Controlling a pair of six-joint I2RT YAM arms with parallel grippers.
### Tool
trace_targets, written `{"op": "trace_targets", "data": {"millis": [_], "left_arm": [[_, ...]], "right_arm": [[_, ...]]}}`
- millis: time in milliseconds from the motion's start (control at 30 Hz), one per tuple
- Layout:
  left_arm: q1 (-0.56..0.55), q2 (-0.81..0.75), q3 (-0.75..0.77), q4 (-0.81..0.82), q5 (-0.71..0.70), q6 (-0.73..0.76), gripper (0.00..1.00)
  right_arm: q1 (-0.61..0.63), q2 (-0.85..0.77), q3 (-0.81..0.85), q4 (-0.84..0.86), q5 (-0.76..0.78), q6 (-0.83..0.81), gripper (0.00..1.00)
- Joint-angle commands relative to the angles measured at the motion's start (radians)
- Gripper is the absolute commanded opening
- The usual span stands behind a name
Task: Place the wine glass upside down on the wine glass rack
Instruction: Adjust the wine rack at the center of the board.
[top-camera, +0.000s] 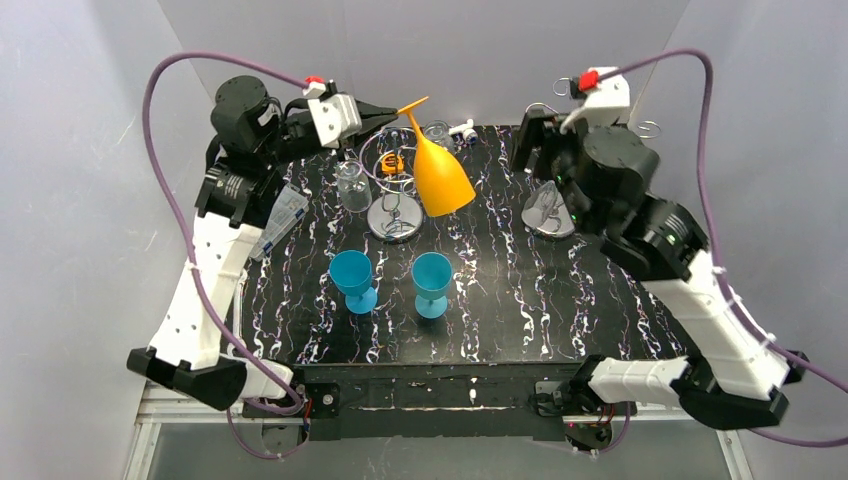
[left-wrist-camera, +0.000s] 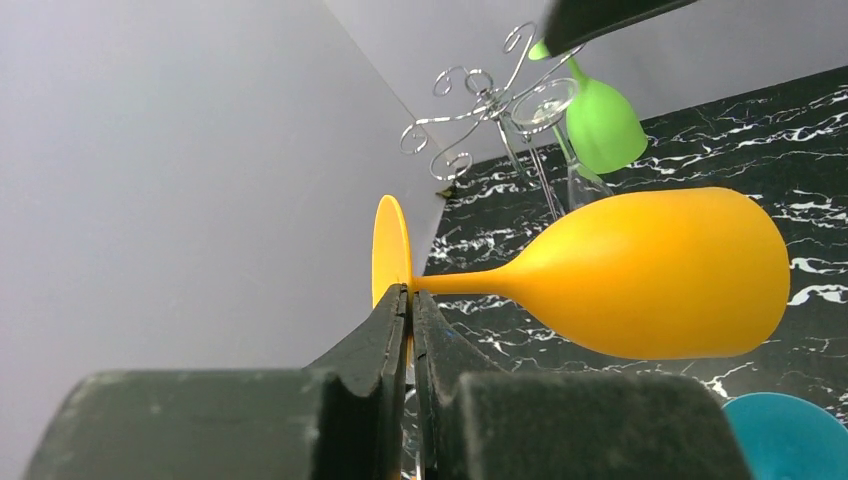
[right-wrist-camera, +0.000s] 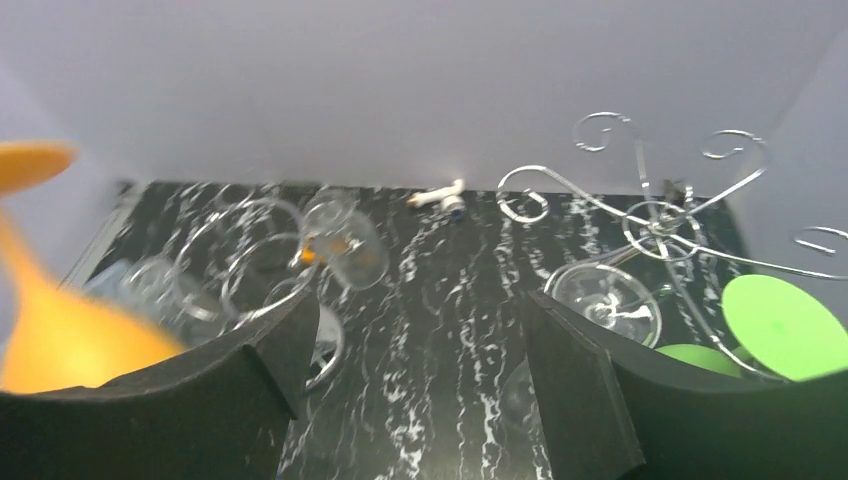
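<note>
Foot is your hold — left gripper (left-wrist-camera: 410, 297) clamps the seemingly light, slippery wine glass (left-wrist-camera: 650, 270) there, right gripper (right-wrist-camera: 420, 320) open and empty.

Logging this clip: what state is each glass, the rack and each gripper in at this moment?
orange wine glass: held tilted by its foot, foot up, bowl lower
left gripper: shut on the orange wine glass
right gripper: open, holding nothing
green glass: hanging foot up
wine glass rack: upright, green glass on it
left blue glass: standing upright
right blue glass: standing upright
</note>
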Motion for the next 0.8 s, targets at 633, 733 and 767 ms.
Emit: {"op": "trace_targets", "data": {"millis": [633, 733, 767], "left_arm": [[-0.004, -0.143, -0.077, 0.002, 0.059, 0.111, 0.0], [-0.003, -0.143, -0.076, 0.002, 0.059, 0.111, 0.0], [-0.003, -0.143, -0.075, 0.002, 0.059, 0.111, 0.0]], "right_arm": [[-0.668, 0.392, 0.299, -0.104, -0.171, 0.057, 0.61], [-0.699, 0.422, 0.313, -0.121, -0.224, 0.045, 0.57], [-0.706, 0.426, 0.308, -0.116, -0.235, 0.04, 0.56]]}}
